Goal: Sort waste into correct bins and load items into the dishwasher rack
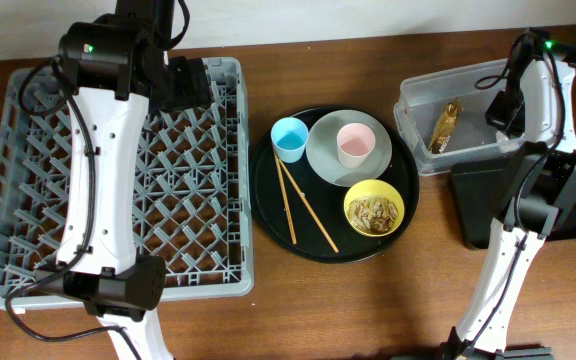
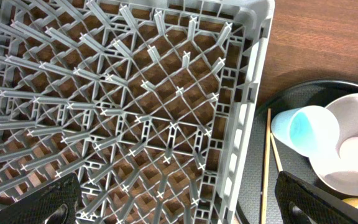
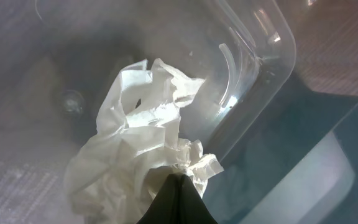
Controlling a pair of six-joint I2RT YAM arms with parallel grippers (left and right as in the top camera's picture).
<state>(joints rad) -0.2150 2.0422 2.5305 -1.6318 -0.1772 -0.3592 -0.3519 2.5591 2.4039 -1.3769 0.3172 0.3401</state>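
Tissue (image 3: 140, 140), seen best wrist-side, pinched in right end effector (image 3: 176, 185); left end effector (image 2: 182, 202) wide open.

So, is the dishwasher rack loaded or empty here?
Empty where visible: dishwasher rack shows bare lattice and pegs; the left arm hides part. Blue cup, pink cup, plate, bowl, chopsticks sit on the round tray.

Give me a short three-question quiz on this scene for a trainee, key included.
1. True or false: the pink cup stands on the grey plate.
2. What is the right gripper shut on? A) a spoon B) white tissue C) a sponge
3. Fill in: the gold wrapper lies in the ____.
Key: 1 true; 2 B; 3 clear tub.
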